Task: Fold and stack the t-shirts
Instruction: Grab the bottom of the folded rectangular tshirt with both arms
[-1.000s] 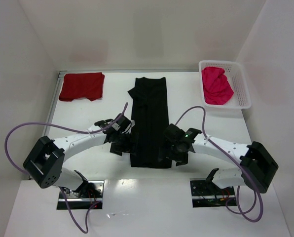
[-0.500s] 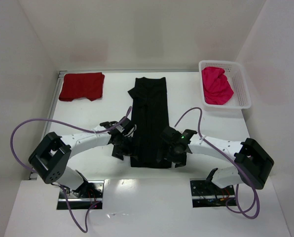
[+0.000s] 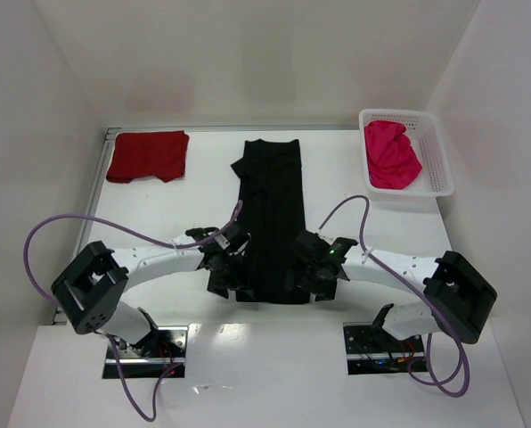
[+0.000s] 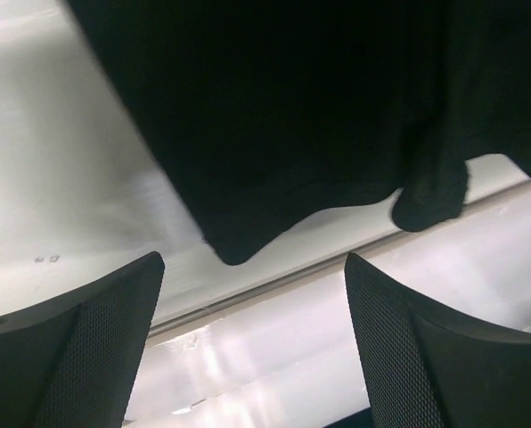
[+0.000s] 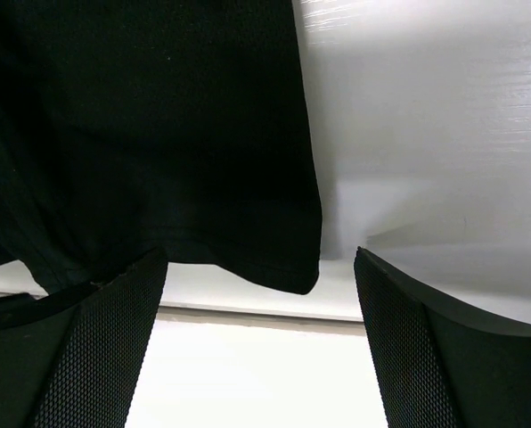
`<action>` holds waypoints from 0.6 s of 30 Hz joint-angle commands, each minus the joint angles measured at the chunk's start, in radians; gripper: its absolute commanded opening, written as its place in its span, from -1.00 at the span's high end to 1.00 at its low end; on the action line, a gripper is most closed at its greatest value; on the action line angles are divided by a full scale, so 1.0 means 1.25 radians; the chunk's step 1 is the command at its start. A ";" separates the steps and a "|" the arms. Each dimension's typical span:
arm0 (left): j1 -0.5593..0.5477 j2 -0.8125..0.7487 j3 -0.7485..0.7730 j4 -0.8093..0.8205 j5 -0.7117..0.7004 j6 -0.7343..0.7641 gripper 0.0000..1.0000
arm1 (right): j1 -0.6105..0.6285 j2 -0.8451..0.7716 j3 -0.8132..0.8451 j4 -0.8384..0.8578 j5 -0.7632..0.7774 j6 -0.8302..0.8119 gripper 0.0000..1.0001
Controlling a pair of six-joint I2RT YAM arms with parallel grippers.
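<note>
White worktop (image 3: 176,205), white walls | long folded black cloth t-shirt (image 3: 270,214) lies flat mid-worktop | I see my left hand (image 3: 228,276) and right hand (image 3: 308,276) both spread wide at its near corners | folded dark red cloth t-shirt (image 3: 147,154) far left

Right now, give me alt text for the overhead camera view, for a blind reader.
The left pincer and right pincer are at the near corners of a black t-shirt folded into a long strip in the middle. A folded dark red t-shirt lies far left; a crumpled pink-red t-shirt sits in a white basket far right.
</note>
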State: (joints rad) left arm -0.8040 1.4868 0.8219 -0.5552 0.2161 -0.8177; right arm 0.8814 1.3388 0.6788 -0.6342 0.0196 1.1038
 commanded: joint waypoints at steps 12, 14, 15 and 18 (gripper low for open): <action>-0.002 -0.067 -0.067 0.054 -0.083 -0.107 -0.80 | 0.007 -0.076 -0.031 0.053 0.052 0.039 -0.76; -0.002 -0.059 -0.067 0.064 -0.083 -0.107 -0.77 | 0.007 -0.084 -0.052 0.068 0.052 0.047 -0.74; -0.002 -0.051 -0.067 0.064 -0.091 -0.107 -0.77 | 0.007 -0.084 -0.052 0.077 0.052 0.047 -0.74; -0.002 -0.051 -0.075 0.087 -0.091 -0.123 -0.74 | 0.007 -0.084 -0.052 0.077 0.052 0.047 -0.71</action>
State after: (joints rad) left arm -0.8040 1.4132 0.7460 -0.4885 0.1196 -0.9340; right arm 0.8814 1.2583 0.6220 -0.5800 0.0502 1.1381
